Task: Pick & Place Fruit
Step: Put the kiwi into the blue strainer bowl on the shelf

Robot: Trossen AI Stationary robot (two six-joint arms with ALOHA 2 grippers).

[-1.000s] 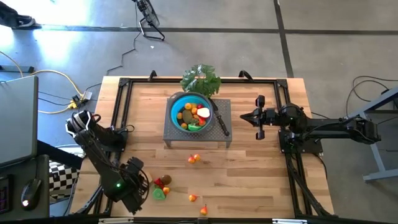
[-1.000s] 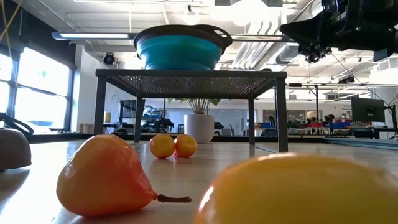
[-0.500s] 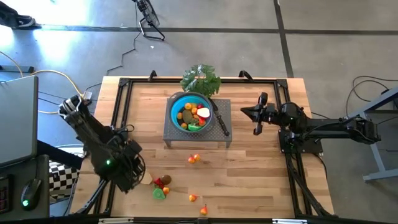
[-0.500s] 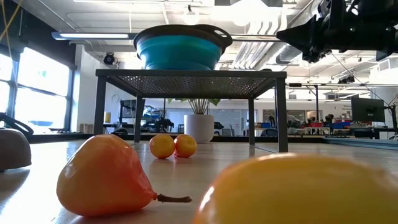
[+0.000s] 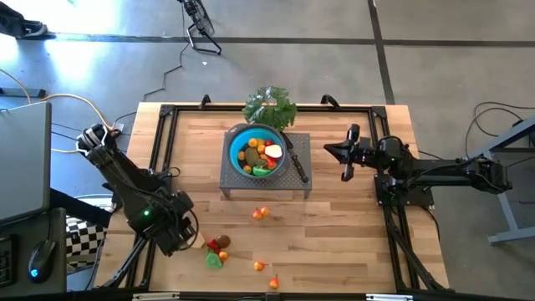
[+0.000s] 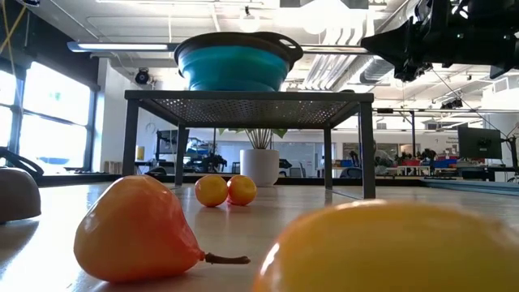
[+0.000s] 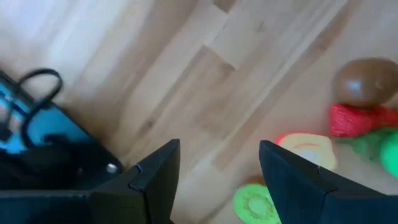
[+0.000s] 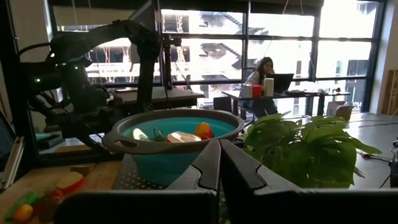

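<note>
Since a second ago my left gripper (image 7: 217, 168) has drawn back to just behind and left of the loose fruit (image 5: 217, 248) at the table's near left, jaws parted and apparently empty. Right gripper (image 5: 349, 154) waits pinched shut beside the blue bowl (image 5: 235, 142).

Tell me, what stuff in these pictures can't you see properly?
- Fruit inside the blue bowl: low view, hidden by the bowl's wall.
- Yellow fruit: low view, blurred and cut off by the bottom edge.
- Left gripper: high view, fingertips hidden under its own arm.
- Green slice: left wrist view, partly behind a finger.
- Person at a desk: right wrist view, too small for detail.
</note>
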